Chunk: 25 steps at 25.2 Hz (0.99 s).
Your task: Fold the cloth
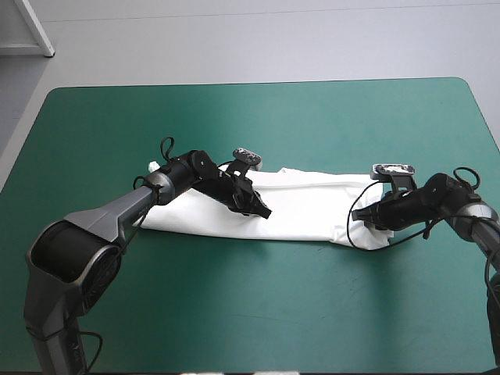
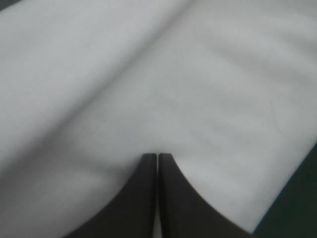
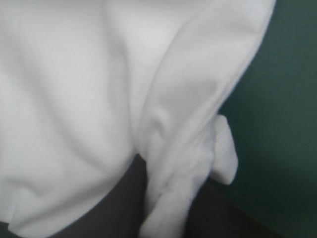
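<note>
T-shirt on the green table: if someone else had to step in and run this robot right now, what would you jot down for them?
Left gripper: shut, tips down near the middle of the T-shirt. It pinches no cloth.
Right gripper: shut on the T-shirt, with a bunched fold at the shirt's right end between its fingers.
T-shirt: lies across the middle of the teal-green table as a long, narrow band.
Done: it seems to be folded lengthwise.
Left: probably bring one end over the other to make a compact bundle, then let go.
</note>
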Each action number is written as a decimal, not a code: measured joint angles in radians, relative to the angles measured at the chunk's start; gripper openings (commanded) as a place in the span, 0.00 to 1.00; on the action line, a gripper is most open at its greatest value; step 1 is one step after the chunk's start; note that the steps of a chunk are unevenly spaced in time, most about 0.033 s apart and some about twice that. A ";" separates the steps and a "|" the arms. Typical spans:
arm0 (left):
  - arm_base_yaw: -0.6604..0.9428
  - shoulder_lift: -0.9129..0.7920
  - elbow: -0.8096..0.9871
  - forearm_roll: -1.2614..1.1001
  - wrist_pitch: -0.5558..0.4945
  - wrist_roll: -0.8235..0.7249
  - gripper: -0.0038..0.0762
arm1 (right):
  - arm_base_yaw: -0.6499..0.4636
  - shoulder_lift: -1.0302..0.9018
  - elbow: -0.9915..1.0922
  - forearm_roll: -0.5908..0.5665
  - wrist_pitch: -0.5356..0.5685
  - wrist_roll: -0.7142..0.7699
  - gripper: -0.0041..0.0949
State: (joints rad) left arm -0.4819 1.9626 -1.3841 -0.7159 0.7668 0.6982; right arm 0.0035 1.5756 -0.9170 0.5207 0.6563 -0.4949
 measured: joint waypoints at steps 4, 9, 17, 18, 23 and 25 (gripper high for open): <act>0.000 0.000 0.000 0.000 -0.006 -0.003 0.07 | 0.000 0.001 -0.029 0.001 0.014 -0.022 0.04; 0.000 0.001 0.000 -0.001 -0.011 -0.003 0.07 | 0.000 -0.009 -0.122 0.016 0.059 -0.025 0.04; 0.000 -0.004 0.004 0.000 -0.022 -0.003 0.07 | 0.051 -0.016 -0.294 0.030 0.163 -0.025 0.04; 0.000 -0.004 0.003 0.000 -0.022 -0.003 0.07 | 0.064 -0.016 -0.310 0.035 0.167 -0.025 0.04; 0.000 -0.023 -0.015 0.083 -0.034 -0.024 0.07 | 0.165 -0.016 -0.420 0.047 0.178 -0.018 0.04; 0.014 -0.052 -0.039 0.183 -0.025 -0.076 0.07 | 0.201 -0.016 -0.458 0.047 0.189 -0.006 0.04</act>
State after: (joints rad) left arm -0.4678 1.9102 -1.4229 -0.5331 0.7417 0.6219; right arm 0.2046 1.5599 -1.3753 0.5673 0.8453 -0.5005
